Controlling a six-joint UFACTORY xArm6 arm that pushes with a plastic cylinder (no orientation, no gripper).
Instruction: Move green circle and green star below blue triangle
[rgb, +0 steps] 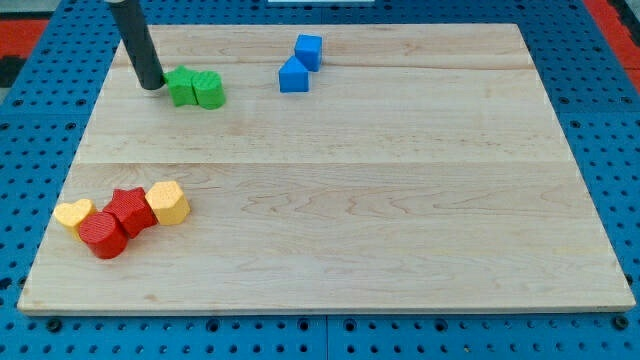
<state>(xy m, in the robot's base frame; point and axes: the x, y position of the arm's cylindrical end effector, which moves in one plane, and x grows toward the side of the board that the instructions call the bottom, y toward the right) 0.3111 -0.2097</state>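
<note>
The green star (183, 87) and the green circle (209, 90) sit side by side and touching near the view's top left. My tip (151, 84) stands just left of the green star, close to it or touching it. The blue triangle (293, 76) lies right of the green pair at the view's top middle, with a blue cube (308, 50) touching it on its upper right. The space below the blue triangle holds no block.
A cluster sits at the view's bottom left: a yellow block (74, 213), a red circle (103, 236), a red star (129, 209) and a second yellow block (168, 202). The wooden board (400, 220) lies on a blue pegboard.
</note>
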